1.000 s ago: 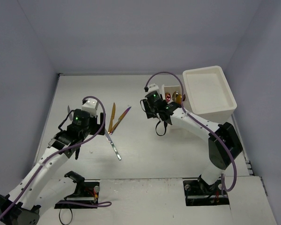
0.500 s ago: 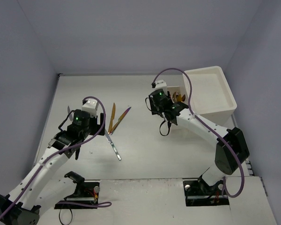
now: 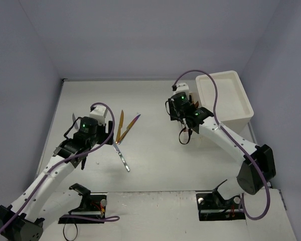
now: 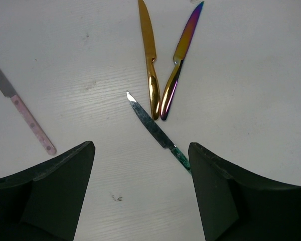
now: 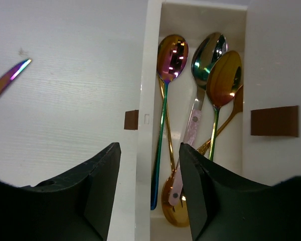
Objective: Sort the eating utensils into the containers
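While left claw [image 4: 140, 149] hovers spread above knives [image 4: 151, 65], right claw [image 5: 150, 148] gapes, seemingly over spoon drawer [image 5: 146, 75].

Two knives [image 3: 121, 123] lie side by side on the desk [image 3: 155, 155], left of centre, with a third knife [image 3: 121, 156] just before them. Over right, spoons [image 5: 172, 56] lie in a drawer [image 5: 144, 75], left of the drawer unit [image 3: 224, 98].

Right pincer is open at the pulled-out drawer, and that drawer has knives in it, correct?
Not knives. The right wrist view shows spoons lying in the drawer. The rest stands: the right pincer is open at the pulled-out drawer.
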Robot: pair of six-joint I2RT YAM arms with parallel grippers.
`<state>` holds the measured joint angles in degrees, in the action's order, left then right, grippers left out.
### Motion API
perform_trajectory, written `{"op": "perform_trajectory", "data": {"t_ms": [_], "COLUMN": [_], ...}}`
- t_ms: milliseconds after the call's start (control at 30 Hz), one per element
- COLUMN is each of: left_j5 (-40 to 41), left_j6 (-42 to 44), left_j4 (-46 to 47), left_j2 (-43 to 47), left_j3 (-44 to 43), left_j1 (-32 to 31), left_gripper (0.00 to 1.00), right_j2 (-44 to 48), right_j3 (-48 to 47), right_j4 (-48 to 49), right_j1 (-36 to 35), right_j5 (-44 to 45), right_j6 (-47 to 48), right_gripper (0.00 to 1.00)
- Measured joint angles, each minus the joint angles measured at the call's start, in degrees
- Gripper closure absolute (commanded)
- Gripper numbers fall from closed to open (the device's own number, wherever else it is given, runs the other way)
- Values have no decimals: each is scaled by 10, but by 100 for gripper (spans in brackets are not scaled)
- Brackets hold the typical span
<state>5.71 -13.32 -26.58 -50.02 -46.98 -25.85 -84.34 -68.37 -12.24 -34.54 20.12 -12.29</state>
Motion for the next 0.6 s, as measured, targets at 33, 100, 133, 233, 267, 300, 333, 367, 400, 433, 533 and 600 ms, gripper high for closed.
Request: {"op": "perform_trajectory", "data": {"t_ms": [33, 100, 133, 233, 267, 300, 333, 367, 400, 433, 533, 600], "left_j5": [-11, -41, -58, -102, -113, -123, -133, -143, -152, -162, -186, -200], "left_j6": [2, 7, 9, 19, 24, 29, 35, 41, 45, 50, 63, 73], "left_j4": [4, 15, 20, 40, 48, 59, 72, 84, 97, 112, 154, 178], "left_j2": [-6, -29, -43, -109, -134, -158, -182, -204, -226, -249, -320, -368], "left_j3": [0, -2, -5, -25, -36, -47, -58, -69, -81, -93, -135, -166], "left_j1": [0, 0, 0, -8, -15, -23, -32, -41, -50, -57, -77, -86], "left_gripper": [33, 33, 33, 33, 33, 33, 33, 33, 33, 33, 33, 33], "right_j2": [14, 43, 59, 100, 111, 121, 129, 134, 137, 139, 139, 139], "right_j3": [-3, -16, -24, -49, -55, -59, -62, -63, -64, -64, -64, -64], "right_j4": [-3, -9, -11, -12, -13, -13, -14, -15, -18, -22, -35, -40], "right_j1": [0, 4, 7, 30, 42, 56, 71, 87, 103, 118, 163, 186], "right_j5": [-4, -10, -12, -16, -17, -19, -20, -24, -29, -36, -58, -79], "right_j6": [3, 11, 15, 28, 32, 36, 39, 43, 46, 49, 55, 57], "right_gripper": [51, 50, 49, 48, 48, 48, 48, 48, 48, 48, 49, 51]}}
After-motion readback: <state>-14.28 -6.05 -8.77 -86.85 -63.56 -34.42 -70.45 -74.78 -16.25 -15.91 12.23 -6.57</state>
